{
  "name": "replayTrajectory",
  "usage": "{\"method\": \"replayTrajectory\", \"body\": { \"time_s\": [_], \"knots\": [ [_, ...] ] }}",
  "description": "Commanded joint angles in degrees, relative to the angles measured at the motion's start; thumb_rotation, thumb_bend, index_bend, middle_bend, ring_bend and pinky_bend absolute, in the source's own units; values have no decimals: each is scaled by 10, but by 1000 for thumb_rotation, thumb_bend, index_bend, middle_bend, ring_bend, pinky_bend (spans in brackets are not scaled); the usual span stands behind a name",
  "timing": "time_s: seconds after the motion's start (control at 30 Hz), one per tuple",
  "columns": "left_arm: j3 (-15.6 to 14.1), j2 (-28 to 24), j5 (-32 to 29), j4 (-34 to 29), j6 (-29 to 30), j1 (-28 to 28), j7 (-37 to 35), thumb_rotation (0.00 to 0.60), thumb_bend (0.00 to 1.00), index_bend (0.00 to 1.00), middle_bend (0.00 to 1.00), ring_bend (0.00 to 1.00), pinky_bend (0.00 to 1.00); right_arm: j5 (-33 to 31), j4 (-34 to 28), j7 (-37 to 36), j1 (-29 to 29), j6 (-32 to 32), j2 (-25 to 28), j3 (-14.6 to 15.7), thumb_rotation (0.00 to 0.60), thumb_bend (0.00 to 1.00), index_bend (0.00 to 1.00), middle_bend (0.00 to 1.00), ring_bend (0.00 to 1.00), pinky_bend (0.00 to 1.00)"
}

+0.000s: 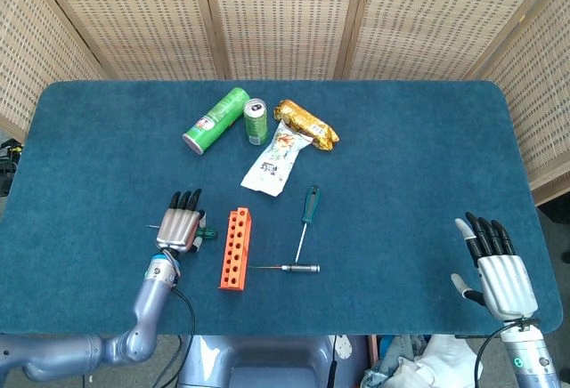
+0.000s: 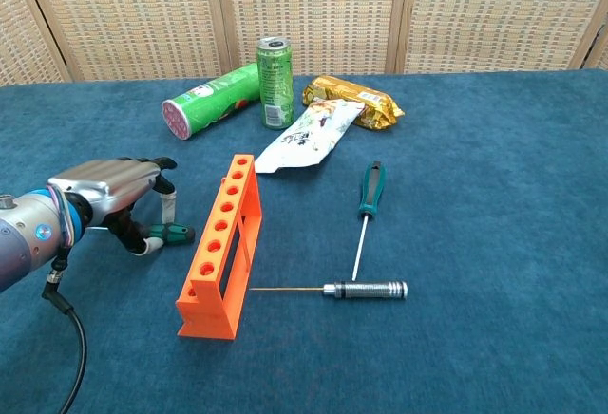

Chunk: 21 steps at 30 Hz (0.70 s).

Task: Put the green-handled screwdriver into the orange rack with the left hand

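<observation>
Green-handled screwdriver [image 2: 169,234] lies flat, handle toward orange rack [image 2: 220,246].

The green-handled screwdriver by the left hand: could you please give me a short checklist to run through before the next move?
1. Left hand over the green-handled screwdriver: ok, its fingers curl down around the handle.
2. Firm hold on the handle: cannot tell, the contact is hidden under the hand.
3. Screwdriver off the table: not ok, it lies flat.
4. Orange rack upright, holes facing up: ok.
5. Path to the rack: ok, nothing lies between the hand and the rack.
6. Right hand out of the way: ok, open at the table's near right edge.
</observation>
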<state>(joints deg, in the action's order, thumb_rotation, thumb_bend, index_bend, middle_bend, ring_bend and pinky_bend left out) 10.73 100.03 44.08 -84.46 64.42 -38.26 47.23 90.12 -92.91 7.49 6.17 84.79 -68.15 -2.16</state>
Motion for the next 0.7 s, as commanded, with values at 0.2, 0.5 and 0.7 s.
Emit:
{"method": "replayTrajectory", "body": {
  "time_s": [0.2, 0.5, 0.7],
  "knots": [
    [-3, 5, 9, 8, 7, -1, -13, 600, 372, 547, 3, 0, 0, 2, 0, 0, 0, 1, 0, 1, 600, 240, 0, 0, 0, 0],
    [17, -41, 54, -69, 44, 10, -56, 600, 373, 558, 13, 0, 0, 3, 0, 1, 0, 0, -1, 2, 600, 240, 0, 0, 0, 0],
    [47, -115, 91, -193, 66, 33, -128, 600, 374, 559, 24, 0, 0, 5, -1, 5, 0, 0, -1, 2, 600, 237, 0, 0, 0, 0]
  ]
}}
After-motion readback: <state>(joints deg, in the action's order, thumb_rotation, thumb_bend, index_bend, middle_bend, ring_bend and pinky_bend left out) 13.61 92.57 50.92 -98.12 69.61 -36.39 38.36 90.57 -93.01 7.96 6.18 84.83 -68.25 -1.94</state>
